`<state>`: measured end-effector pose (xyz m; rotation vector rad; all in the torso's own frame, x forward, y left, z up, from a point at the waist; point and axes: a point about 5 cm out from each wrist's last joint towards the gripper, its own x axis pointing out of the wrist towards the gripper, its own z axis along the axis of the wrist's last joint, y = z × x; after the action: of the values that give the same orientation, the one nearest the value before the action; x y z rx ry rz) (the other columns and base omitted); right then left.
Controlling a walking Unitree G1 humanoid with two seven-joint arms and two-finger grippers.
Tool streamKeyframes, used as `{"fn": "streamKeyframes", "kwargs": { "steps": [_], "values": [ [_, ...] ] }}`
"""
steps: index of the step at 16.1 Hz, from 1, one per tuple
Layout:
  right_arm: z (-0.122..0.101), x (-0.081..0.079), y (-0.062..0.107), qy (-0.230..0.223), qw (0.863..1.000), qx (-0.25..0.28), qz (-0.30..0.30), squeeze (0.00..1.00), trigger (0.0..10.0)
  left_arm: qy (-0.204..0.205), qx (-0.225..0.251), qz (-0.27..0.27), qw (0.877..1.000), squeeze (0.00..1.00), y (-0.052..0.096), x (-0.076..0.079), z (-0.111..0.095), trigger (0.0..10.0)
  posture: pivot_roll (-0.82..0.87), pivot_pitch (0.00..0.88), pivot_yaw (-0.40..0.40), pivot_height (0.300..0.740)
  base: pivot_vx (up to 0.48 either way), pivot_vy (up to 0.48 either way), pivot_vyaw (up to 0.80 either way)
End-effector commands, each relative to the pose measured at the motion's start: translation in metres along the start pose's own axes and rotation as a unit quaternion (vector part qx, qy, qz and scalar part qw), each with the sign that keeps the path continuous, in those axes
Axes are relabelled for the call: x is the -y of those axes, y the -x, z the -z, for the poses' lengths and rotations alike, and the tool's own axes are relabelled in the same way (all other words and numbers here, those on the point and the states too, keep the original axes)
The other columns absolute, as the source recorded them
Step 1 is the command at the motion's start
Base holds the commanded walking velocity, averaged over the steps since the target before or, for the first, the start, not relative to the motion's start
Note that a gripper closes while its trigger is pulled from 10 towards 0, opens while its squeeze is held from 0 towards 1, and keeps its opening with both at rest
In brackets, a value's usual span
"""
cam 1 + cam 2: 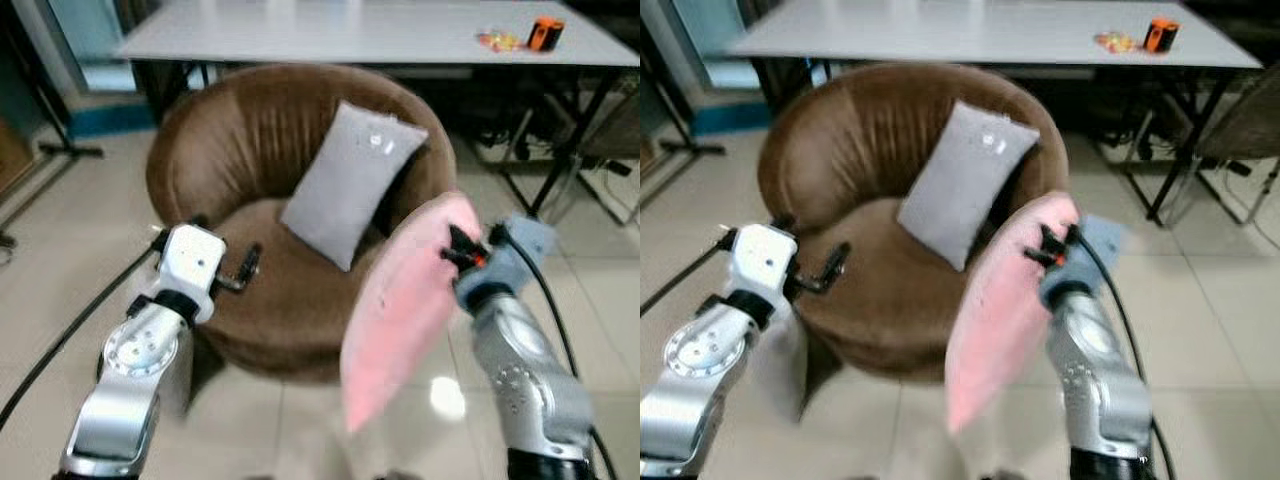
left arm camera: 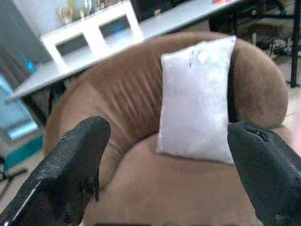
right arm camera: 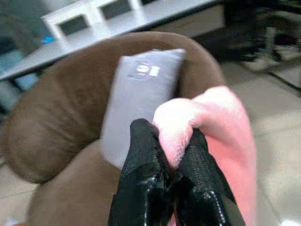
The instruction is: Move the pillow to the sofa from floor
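Note:
A pink pillow (image 1: 400, 310) hangs in the air at the right front of the round brown sofa chair (image 1: 240, 140), pinched by its upper edge in my right gripper (image 1: 458, 250), which is shut on it. The right wrist view shows both black fingers (image 3: 146, 174) squeezing the pink fabric (image 3: 221, 122). A grey pillow (image 1: 352, 180) leans upright against the chair's back. My left gripper (image 1: 248, 268) hovers open over the seat's left front; its fingers (image 2: 70, 165) stand wide apart with nothing between them.
A long white table (image 1: 380, 30) stands behind the chair, with an orange object (image 1: 545, 33) on its right end. Table legs and cables (image 1: 560, 150) crowd the right side. Pale tiled floor (image 1: 80, 230) lies to the left, with a black cable across it.

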<state>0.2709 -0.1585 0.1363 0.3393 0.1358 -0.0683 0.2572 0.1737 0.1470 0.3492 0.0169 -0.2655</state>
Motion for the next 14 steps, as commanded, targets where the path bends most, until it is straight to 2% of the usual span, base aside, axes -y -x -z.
{"fn": "streamKeyframes", "kwargs": {
  "steps": [1, 3, 6, 8, 14],
  "values": [
    [-0.015, -0.013, 0.002, -0.002, 0.999, 0.036, -0.023, 0.0, 10.0, -0.002, -0.001, -0.008, 1.0, 0.0, 0.001, -0.004, 0.001, 10.0, -0.04, 0.0, 0.032, 0.74, 0.0, 0.368, -0.8],
    [-0.011, -0.015, 0.0, 0.022, 0.999, 0.02, -0.038, 0.0, 10.0, 0.008, 0.002, -0.012, 1.0, 0.0, 0.003, 0.0, -0.001, 10.0, -0.04, 0.0, 0.026, 0.74, 0.0, 0.0, -0.4],
    [-0.01, -0.019, -0.001, 0.022, 0.998, 0.016, -0.059, 0.0, 10.0, 0.02, 0.006, -0.009, 1.0, 0.0, 0.003, 0.002, -0.001, 10.0, -0.03, 0.0, 0.015, 0.74, 0.0, 0.0, 0.0],
    [-0.013, -0.024, -0.001, 0.026, 0.996, 0.019, -0.081, 0.0, 10.0, 0.026, 0.017, -0.005, 1.0, 0.0, 0.004, 0.005, -0.005, 10.0, -0.02, 0.0, 0.013, 0.74, 0.294, 0.0, 0.77],
    [-0.016, -0.028, -0.002, 0.019, 0.995, 0.021, -0.095, 0.0, 10.0, 0.025, 0.015, -0.003, 1.0, 0.0, 0.004, 0.004, -0.005, 10.0, -0.03, 0.0, 0.015, 0.74, 0.308, 0.0, 0.75]
  ]
}}
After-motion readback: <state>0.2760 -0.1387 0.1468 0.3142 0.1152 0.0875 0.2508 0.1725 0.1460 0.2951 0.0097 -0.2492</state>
